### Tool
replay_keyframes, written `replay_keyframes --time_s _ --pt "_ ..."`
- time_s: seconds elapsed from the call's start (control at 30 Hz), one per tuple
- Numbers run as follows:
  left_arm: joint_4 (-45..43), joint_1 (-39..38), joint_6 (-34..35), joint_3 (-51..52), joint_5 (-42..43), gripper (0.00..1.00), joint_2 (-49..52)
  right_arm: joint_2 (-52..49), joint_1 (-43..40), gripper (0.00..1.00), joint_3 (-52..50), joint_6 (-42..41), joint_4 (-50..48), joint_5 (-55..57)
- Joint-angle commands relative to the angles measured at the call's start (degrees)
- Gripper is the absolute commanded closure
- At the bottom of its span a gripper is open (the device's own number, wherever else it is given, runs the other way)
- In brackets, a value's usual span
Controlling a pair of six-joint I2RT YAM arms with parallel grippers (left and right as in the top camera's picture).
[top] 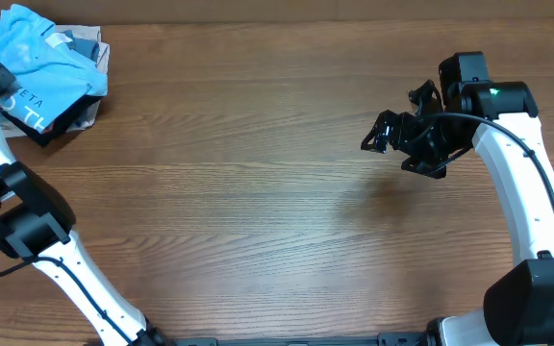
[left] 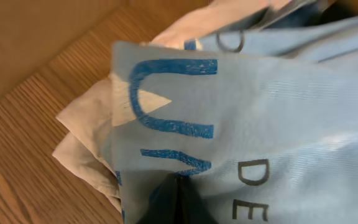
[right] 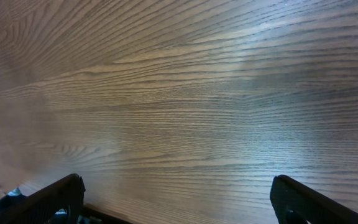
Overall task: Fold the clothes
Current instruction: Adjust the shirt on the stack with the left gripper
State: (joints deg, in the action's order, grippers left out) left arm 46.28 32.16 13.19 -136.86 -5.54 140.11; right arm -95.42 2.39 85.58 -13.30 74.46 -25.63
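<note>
Find the sky-blue t-shirt (top: 37, 53) bunched on the folded pile (top: 87, 50) at the counter's (top: 258, 192) far-left corner, right at the left gripper (left: 176, 205), fingers closed tight with any hold on cloth unclear, far from the right gripper (top: 381, 133), fingers spread wide over bare wood.

You had "ETA" on the sky-blue t-shirt overhead; left wrist showed you a big blue "U" on pale blue fabric (left: 278, 112); grey "D" and "DE" there too; other strokes were cut off.
</note>
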Motion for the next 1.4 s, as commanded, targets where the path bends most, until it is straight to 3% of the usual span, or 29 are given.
replay_keyframes --time_s 0.0,0.23,0.57,1.03,1.37 --pt "-0.1 -0.7 -0.3 -0.7 1.3 0.96 -7.6 0.2 0.2 0.00 -0.1 0.0 0.0 0.1" --pt "7.9 -0.7 0.9 -0.6 13.7 0.96 -12.7 0.2 0.2 0.00 -0.1 0.0 0.0 0.1" --pt "20.3 -1.9 2.3 -0.5 17.0 0.96 -8.4 0.2 0.2 0.00 -0.1 1.3 0.0 0.1" --pt "19.2 -3.6 4.5 -0.5 15.7 0.96 1.8 0.2 0.2 0.00 -0.1 1.3 0.0 0.1" --pt "16.4 -3.6 4.9 -4.8 15.6 0.96 -2.4 0.2 0.2 0.00 -0.1 1.3 0.2 0.1"
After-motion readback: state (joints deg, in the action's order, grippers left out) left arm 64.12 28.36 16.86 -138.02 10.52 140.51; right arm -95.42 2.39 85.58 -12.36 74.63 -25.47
